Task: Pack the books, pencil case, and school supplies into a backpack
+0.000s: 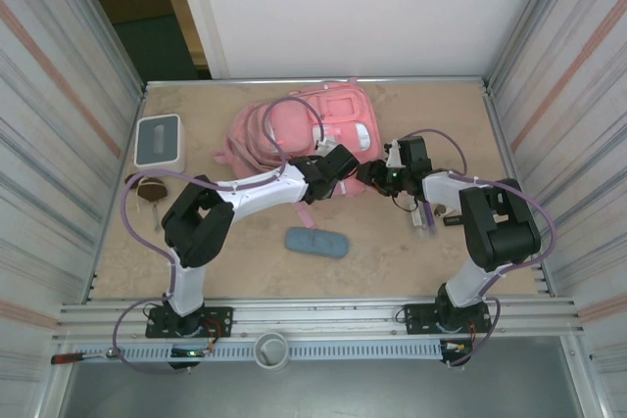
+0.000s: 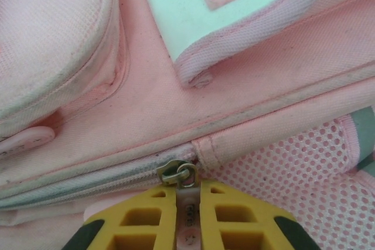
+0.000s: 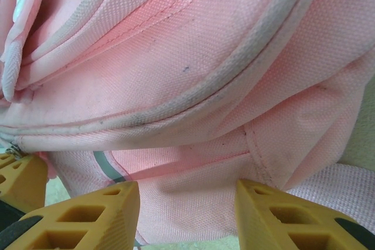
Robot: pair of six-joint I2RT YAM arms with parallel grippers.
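A white box with a grey top [image 1: 157, 141] sits near the left edge of the tan counter [image 1: 392, 261], with a few small dark brown lumps [image 1: 152, 190] just beside it on the near side. Corrugated metal walls [image 1: 59, 95] flank the counter on both sides, and a plain white panel [image 1: 343, 7] stands at the back. A slotted aluminium rail [image 1: 333, 318] runs along the near edge, with a grey ring [image 1: 271, 349] at its middle.

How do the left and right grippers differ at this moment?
The left gripper's jaws are closed, the right gripper's apart. The left gripper pinches the zipper pull; the right gripper straddles backpack fabric, grip unclear. Both have yellow fingers.
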